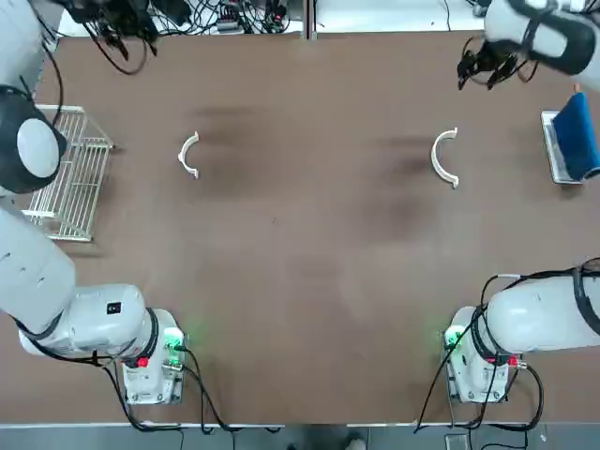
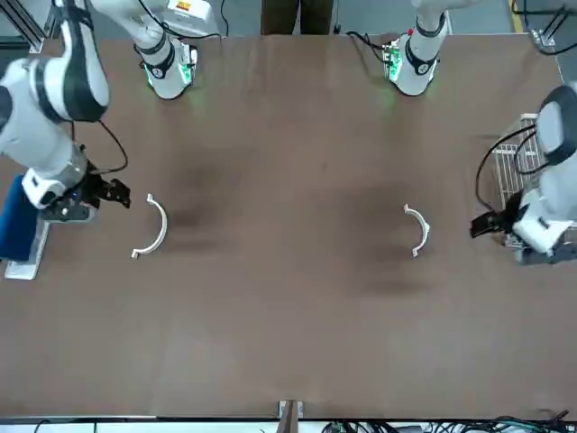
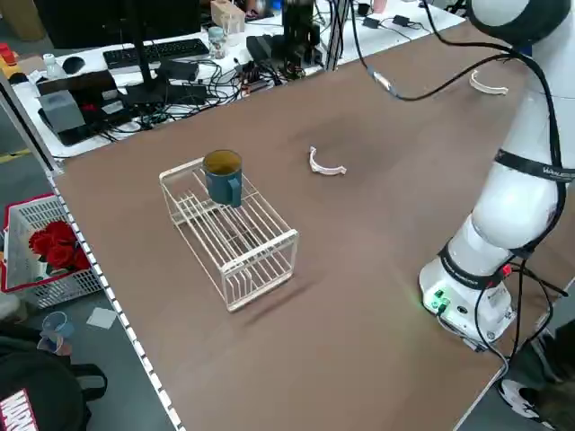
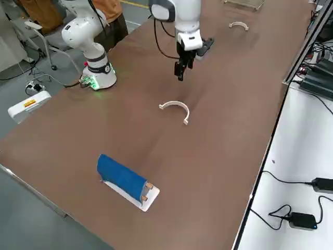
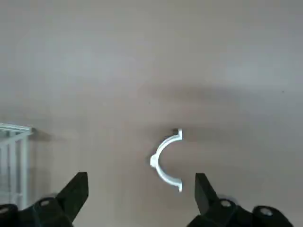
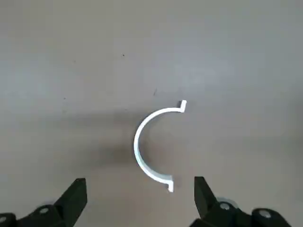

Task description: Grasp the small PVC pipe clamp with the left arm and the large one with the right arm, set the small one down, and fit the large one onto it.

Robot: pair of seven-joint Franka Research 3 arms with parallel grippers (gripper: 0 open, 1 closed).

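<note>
1. Top view: We count two thin white plastic half-rings lying flat on the matte brown table (image 1: 309, 281), well apart. The small clamp (image 1: 188, 155) lies on the left half, near a white wire rack (image 1: 70, 173) at the left edge. The large clamp (image 1: 444, 157), a wider arc with flared feet, lies on the right half, near a blue roll (image 1: 577, 136) on a white tray at the right edge. The right gripper (image 1: 487, 64) hangs above the far right corner; we cannot tell its finger spacing here.

2. Front view: The right gripper (image 2: 106, 192) is just beside the large clamp (image 2: 153, 227), apart from it. The left gripper (image 2: 491, 224) is near the small clamp (image 2: 416, 229), apart from it, in front of the wire rack (image 2: 509, 167).

3. Left side view: One blue mug (image 3: 223, 176) stands on the wire rack (image 3: 235, 235). The small clamp (image 3: 325, 163) lies beyond it on bare table; the large clamp (image 3: 488, 85) lies far off.

4. Right side view: The right gripper (image 4: 182, 66) points down, clear above the table, near the large clamp (image 4: 176, 109). The blue roll (image 4: 121, 176) rests on its flat white tray.

5. Left wrist view: The two black fingers (image 5: 75, 193) of the left gripper (image 5: 139, 189) are spread wide and hold nothing. The small clamp (image 5: 166, 160) lies on the table in line with the gap, untouched.

6. Right wrist view: The two black fingers (image 6: 75, 195) of the right gripper (image 6: 139, 191) are spread wide and hold nothing. The large clamp (image 6: 154, 144) lies flat in line with the gap, untouched.
</note>
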